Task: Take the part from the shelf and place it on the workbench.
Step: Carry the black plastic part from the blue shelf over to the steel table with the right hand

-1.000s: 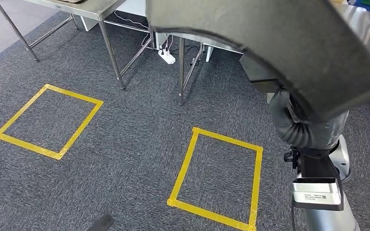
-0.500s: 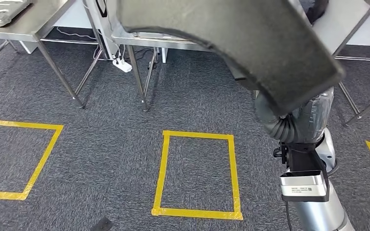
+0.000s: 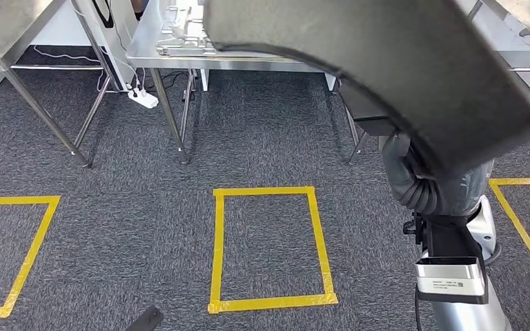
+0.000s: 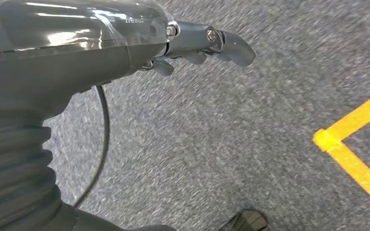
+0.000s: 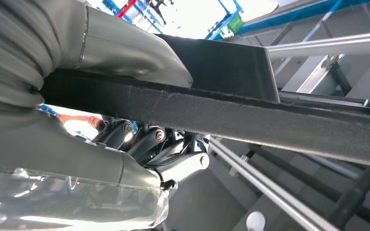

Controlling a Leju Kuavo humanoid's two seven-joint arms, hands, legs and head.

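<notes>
The part (image 3: 400,69) is a large black curved panel held up close to the head camera, covering the upper right of that view. My right hand (image 5: 139,144) grips it, thumb over the top and fingers under its edge (image 5: 270,120). Below the part stands my right arm's ribbed wrist cover (image 3: 421,183). The steel workbench (image 3: 262,61) stands ahead, with silvery metal pieces (image 3: 179,34) lying on its left end. My left hand (image 4: 207,45) hangs above the grey carpet and holds nothing, its fingers loosely extended.
A yellow tape rectangle (image 3: 217,241) marks the carpet just before the workbench, with others at the left (image 3: 31,252) and right (image 3: 517,221). A second steel table (image 3: 7,31) stands at the left. A white power strip (image 3: 143,98) lies between the table legs.
The whole view has turned and shifted: the workbench and the yellow rectangle now lie straight ahead. The part stays raised in my right hand.
</notes>
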